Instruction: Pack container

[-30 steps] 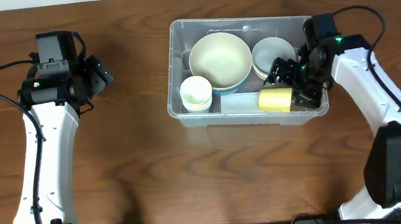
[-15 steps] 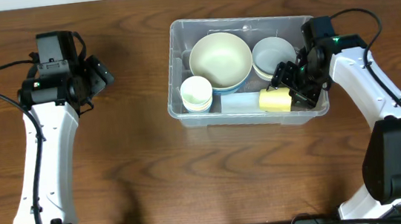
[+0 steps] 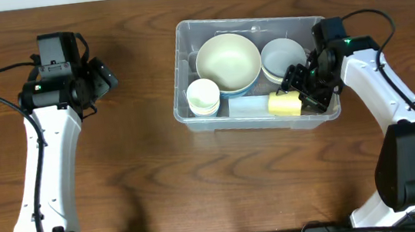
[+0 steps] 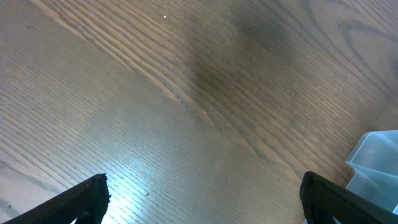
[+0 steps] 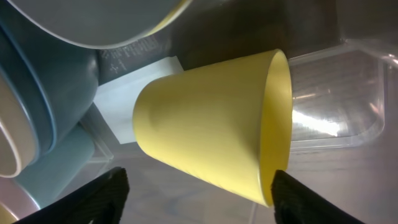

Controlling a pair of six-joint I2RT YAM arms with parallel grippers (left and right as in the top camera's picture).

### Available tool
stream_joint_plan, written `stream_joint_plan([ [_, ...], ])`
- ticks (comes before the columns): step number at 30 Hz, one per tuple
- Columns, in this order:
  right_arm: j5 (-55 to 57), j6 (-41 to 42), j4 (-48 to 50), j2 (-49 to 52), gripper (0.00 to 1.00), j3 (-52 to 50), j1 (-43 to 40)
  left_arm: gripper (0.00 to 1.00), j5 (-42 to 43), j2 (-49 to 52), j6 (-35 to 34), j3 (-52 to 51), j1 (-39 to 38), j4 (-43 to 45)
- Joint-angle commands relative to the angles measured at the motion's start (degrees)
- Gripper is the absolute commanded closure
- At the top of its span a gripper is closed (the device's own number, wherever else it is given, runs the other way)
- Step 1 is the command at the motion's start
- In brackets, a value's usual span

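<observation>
A clear plastic container (image 3: 258,120) is seen from overhead in the upper middle of a brown wooden table (image 3: 152,176), slightly right of centre. Inside it, a large cream bowl (image 3: 226,62) is nested in a blue bowl (image 3: 242,91), and a smaller white bowl (image 3: 281,56) is set to its right. A cream cup (image 3: 203,96) stands at the lower left. A flat pale label and a yellow cup (image 3: 284,103) on its side lie along the lower wall. The right gripper (image 3: 305,89) is positioned inside the container's right end, just beside the yellow cup. In the wrist view its fingers (image 5: 102,196) are closing around the yellow cup, with nothing grasped. The left gripper (image 3: 104,76) is held over the table at the upper left, well apart from the container, spread wide and grasping nothing.
</observation>
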Motion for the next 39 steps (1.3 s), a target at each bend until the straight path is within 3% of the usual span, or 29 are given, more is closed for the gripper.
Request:
stream_joint_plan([
  [1, 0.00, 0.00, 0.04, 0.66, 0.29, -0.59, 0.04, 0.02, -0.07, -0.92, -0.74, 1.20, 0.31, -0.37],
  [9, 0.09, 0.48, -0.11, 0.70, 0.46, -0.61, 0.04, 0.02, -0.09, -0.92, -0.72, 1.20, 0.31, -0.37],
  [16, 0.63, 1.27, -1.14, 1.31, 0.44, -1.38, 0.04, 0.02, -0.09, -0.92, -0.72, 1.20, 0.31, -0.37],
  [26, -0.04, 3.26, -0.02, 3.48, 0.56, -2.03, 0.04, 0.02, -0.09, -0.92, -0.72, 1.20, 0.31, -0.35],
  [30, 0.00, 3.67, 0.17, 3.48, 0.66, -2.03, -0.02, 0.02, -0.09, -0.92, -0.72, 1.20, 0.31, -0.35],
  [37, 0.07, 4.09, 0.59, 3.48, 0.96, -2.03, -0.02, 0.02, -0.09, -0.92, -0.72, 1.20, 0.31, -0.35],
  [39, 0.17, 4.09, 0.68, 3.48, 0.99, -2.03, -0.02, 0.02, -0.09, -0.92, -0.72, 1.20, 0.31, -0.35],
])
